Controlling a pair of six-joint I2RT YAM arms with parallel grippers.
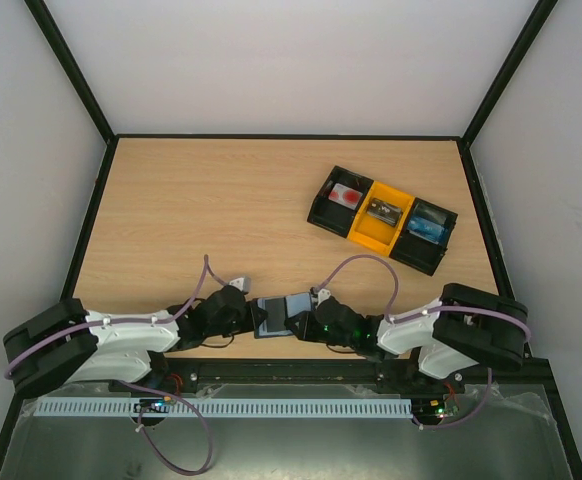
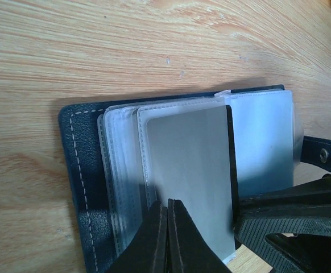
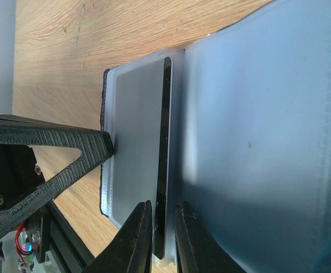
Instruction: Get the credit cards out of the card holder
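Observation:
The navy card holder (image 1: 276,315) lies open on the table's near edge, between my two grippers. A dark credit card (image 2: 191,165) with a glossy grey face sits in a clear sleeve. In the right wrist view its black edge (image 3: 164,142) sticks out of the sleeve. My left gripper (image 2: 169,202) is shut, its tips together on top of that sleeve; it shows in the top view too (image 1: 243,318). My right gripper (image 3: 164,207) straddles the card's edge, jaws narrowly apart, with slim gaps on both sides. From above the right gripper (image 1: 313,312) sits at the holder's right side.
A black-and-yellow tray (image 1: 323,212) stands at the back right. It holds a pinkish-white card with a red spot (image 1: 346,196), a black card (image 1: 383,210) and a blue item (image 1: 431,225). The holder's closing tab (image 2: 323,154) points right.

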